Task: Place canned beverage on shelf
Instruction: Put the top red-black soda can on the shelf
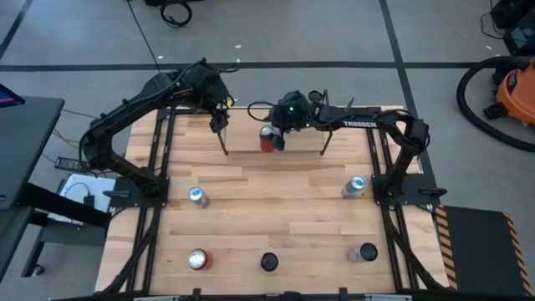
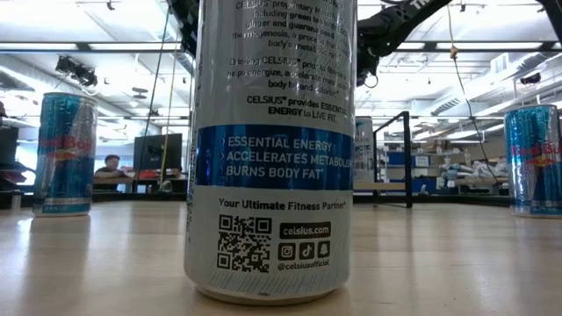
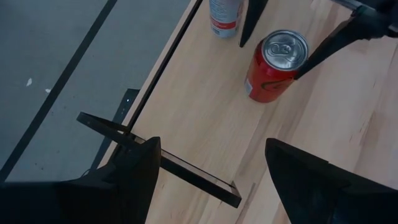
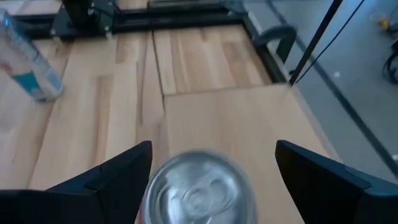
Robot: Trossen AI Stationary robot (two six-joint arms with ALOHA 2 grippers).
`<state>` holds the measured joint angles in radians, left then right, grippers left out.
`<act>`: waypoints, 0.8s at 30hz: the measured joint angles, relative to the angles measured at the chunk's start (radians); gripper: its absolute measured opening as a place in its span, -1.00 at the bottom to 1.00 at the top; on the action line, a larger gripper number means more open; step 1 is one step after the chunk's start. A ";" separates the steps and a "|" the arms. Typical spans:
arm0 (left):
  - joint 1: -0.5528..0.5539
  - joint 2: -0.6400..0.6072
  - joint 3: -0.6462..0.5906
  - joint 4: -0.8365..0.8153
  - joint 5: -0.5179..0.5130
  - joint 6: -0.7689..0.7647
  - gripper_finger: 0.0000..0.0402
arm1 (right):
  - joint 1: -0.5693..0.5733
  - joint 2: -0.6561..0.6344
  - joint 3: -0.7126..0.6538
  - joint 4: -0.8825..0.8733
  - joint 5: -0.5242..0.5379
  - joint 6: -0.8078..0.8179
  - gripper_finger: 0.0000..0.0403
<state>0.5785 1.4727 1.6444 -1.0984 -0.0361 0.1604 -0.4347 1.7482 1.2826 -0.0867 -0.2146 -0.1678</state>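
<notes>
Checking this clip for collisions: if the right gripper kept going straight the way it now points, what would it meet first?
The red can: it stands upright on the shelf, between the open fingers of the right gripper. Past the can lies the shelf plank, though depth is hard to judge.

The red can [image 1: 267, 140] stands upright on the shelf [image 1: 297, 134], silver top [image 3: 285, 48] up with its pull tab unopened. The shelf is a low light-wood plank platform at the table's far edge, midway across, with thin black upright rods at its corners. The can sits left of the platform's middle, near its front edge.
</notes>
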 joint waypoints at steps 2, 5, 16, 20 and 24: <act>0.000 0.000 0.000 0.000 0.000 0.000 0.45 | 0.000 -0.006 0.016 -0.004 0.001 -0.015 0.74; 0.000 0.000 0.000 0.000 0.000 0.000 0.45 | 0.000 -0.011 0.046 -0.004 0.004 -0.022 0.74; 0.000 0.000 0.000 0.000 0.000 0.004 0.45 | 0.025 -0.070 0.130 -0.089 -0.071 0.014 0.74; 0.000 0.000 0.000 0.000 0.000 0.007 0.45 | 0.054 -0.128 0.133 -0.223 -0.052 -0.014 0.72; 0.000 0.000 0.000 0.000 0.000 0.008 0.45 | 0.086 -0.171 0.131 -0.324 -0.032 -0.012 0.62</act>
<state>0.5785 1.4727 1.6444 -1.0985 -0.0363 0.1684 -0.3489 1.5773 1.4132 -0.4107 -0.2470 -0.1799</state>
